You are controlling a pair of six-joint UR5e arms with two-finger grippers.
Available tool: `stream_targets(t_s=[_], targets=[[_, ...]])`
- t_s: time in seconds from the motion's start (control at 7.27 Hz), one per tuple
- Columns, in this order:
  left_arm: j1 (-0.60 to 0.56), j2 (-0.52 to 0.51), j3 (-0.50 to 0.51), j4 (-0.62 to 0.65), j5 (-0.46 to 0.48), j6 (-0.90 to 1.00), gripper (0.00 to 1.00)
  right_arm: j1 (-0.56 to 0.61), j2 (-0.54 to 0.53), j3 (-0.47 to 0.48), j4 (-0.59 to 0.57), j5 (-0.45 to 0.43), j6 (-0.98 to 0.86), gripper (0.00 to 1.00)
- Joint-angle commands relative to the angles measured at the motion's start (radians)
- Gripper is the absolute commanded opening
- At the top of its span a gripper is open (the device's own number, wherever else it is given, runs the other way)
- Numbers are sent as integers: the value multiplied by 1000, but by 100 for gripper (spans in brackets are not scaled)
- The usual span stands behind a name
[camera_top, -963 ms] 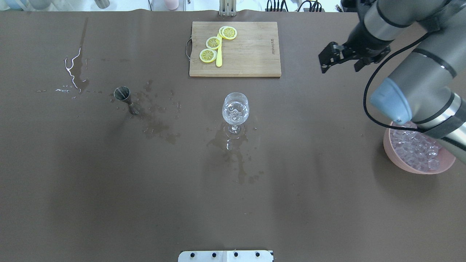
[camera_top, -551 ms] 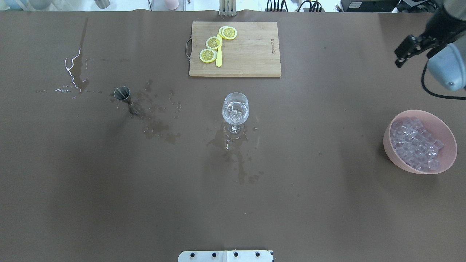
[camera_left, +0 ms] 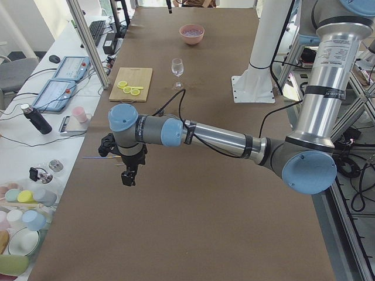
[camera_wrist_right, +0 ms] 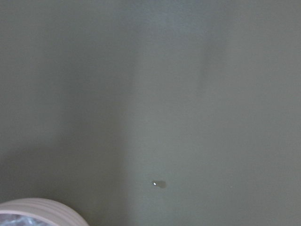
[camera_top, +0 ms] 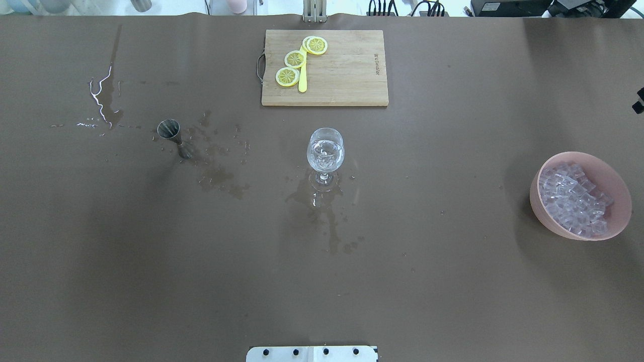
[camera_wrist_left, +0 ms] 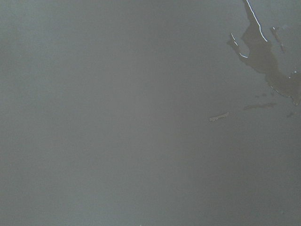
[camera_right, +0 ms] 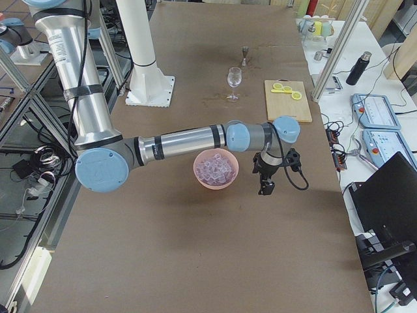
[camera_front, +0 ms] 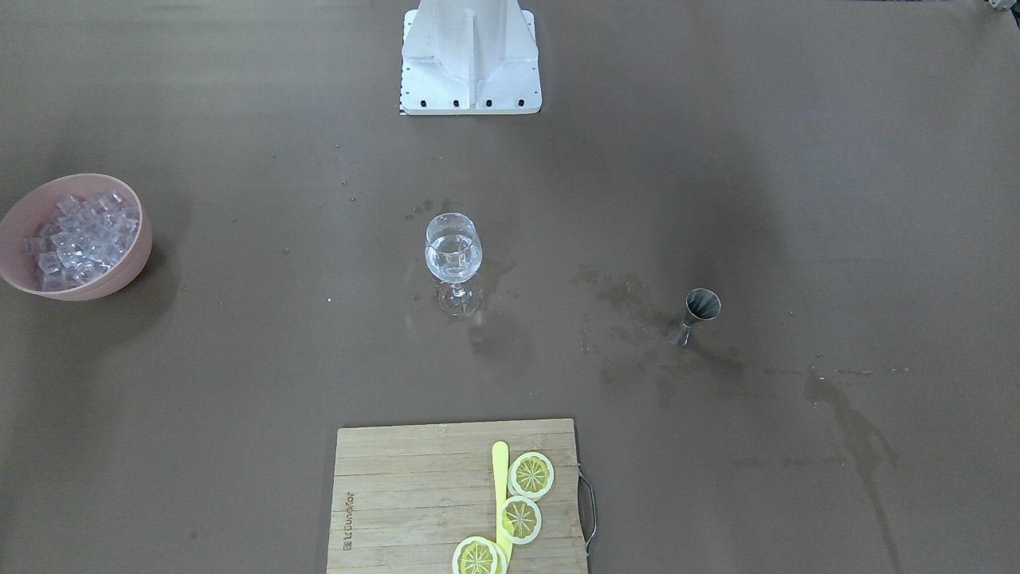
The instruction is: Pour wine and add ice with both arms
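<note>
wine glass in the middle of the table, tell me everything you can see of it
The wine glass is clear, glass-like, with a round bowl, a short stem and a round foot. It stands upright near the middle of the brown table, between the cutting board and the robot's white base. Its bowl holds a few clear ice cubes. Dark wet patches lie on the table round its foot. Only the table touches it from outside.
</note>
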Motion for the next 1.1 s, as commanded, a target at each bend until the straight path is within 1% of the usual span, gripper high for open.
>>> stream_targets(t_s=[0.0, 0.14, 0.41, 0.69, 0.83, 0.96], targets=[[-17, 14, 49, 4, 0, 0, 98, 10, -84, -32, 155, -37, -2, 100], [-20, 50, 54, -7, -2, 0, 98, 33, -83, -49, 148, -36, 6, 100], [-23, 51, 60, 1, 0, -14, 98, 79, -78, -45, 137, -15, 9, 100], [-23, 54, 65, 2, 0, -17, 98, 97, -57, -36, 44, 54, 9, 100], [-23, 54, 62, 5, -2, -21, 98, 106, -58, -37, 40, 92, 9, 100], [-23, 52, 60, -1, -3, -82, 98, 112, -58, -34, 39, 123, 9, 100]])
